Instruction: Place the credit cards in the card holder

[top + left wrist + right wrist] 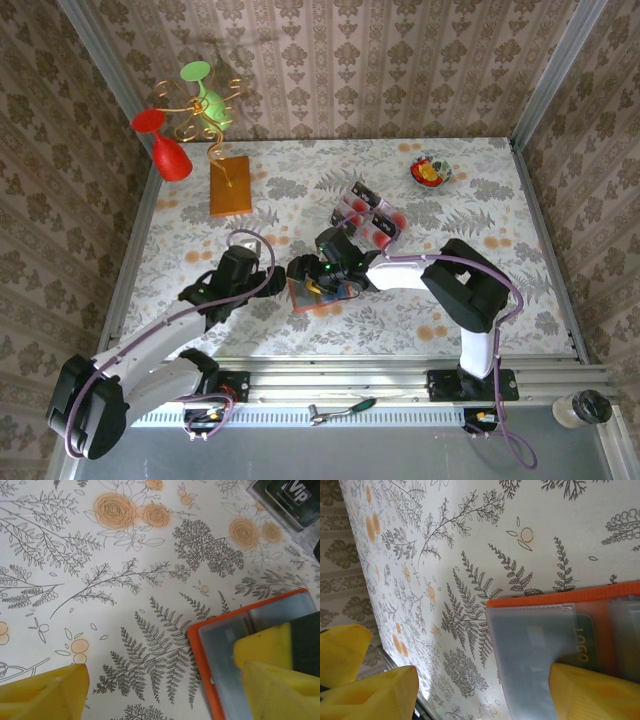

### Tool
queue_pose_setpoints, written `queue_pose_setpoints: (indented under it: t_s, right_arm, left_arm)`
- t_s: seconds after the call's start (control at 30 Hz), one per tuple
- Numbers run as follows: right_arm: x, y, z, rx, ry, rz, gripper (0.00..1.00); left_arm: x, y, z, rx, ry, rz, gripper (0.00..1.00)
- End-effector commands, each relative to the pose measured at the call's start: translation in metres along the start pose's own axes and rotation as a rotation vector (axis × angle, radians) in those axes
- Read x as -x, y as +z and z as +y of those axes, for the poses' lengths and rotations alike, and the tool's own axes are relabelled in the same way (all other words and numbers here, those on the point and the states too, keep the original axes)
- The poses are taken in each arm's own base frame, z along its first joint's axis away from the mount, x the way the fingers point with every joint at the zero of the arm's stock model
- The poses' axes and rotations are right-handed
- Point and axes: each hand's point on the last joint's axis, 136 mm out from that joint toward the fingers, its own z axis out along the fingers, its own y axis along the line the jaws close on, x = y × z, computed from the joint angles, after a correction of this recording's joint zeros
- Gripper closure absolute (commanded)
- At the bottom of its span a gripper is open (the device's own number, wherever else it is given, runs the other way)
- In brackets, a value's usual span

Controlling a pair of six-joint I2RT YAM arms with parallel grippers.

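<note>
Top view: open holder (305, 298) flat on the table (480, 215), toward the front edge, between left gripper (283, 272) and right gripper (320, 272), both low over it. Loose cards (368, 215) in a heap just behind, apart from the holder. Orange block (230, 185) well off at back left; small bowl (430, 172) at back right.

Left wrist: left gripper (160, 690) spread wide, gripping nothing. One finger (275, 680) over the grey-blue inside of the holder (220, 650), the other over bare table. Cannot tell whether touching. Cards (287, 497) in the top right corner.

Right wrist: right gripper (480, 690) likewise wide apart and empty. One finger (592, 695) over the clear pocket of the holder (535, 640), with a greenish card (583, 645) tucked under that pocket.
</note>
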Motion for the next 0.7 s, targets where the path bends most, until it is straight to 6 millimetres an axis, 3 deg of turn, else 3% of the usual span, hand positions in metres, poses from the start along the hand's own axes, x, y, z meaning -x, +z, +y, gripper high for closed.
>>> queue_pose_setpoints:
  t_s: [0.0,0.2,0.5,0.67]
  right_arm:
    - [-0.004,0.004,-0.012,-0.014,0.036,0.001,0.30]
    - [0.005,-0.006,-0.004,-0.005,0.025,-0.030,0.32]
    - [0.015,-0.010,-0.007,-0.006,0.050,-0.062,0.38]
    - [0.020,-0.012,-0.013,-0.014,0.090,-0.101,0.52]
  left_arm:
    - [-0.009,0.004,0.003,-0.005,-0.013,0.020,0.19]
    - [-0.015,0.009,0.002,-0.014,-0.018,0.037,0.19]
    - [-0.018,0.016,-0.003,-0.026,-0.024,0.049,0.19]
    - [-0.023,0.019,-0.007,-0.025,-0.013,0.056,0.20]
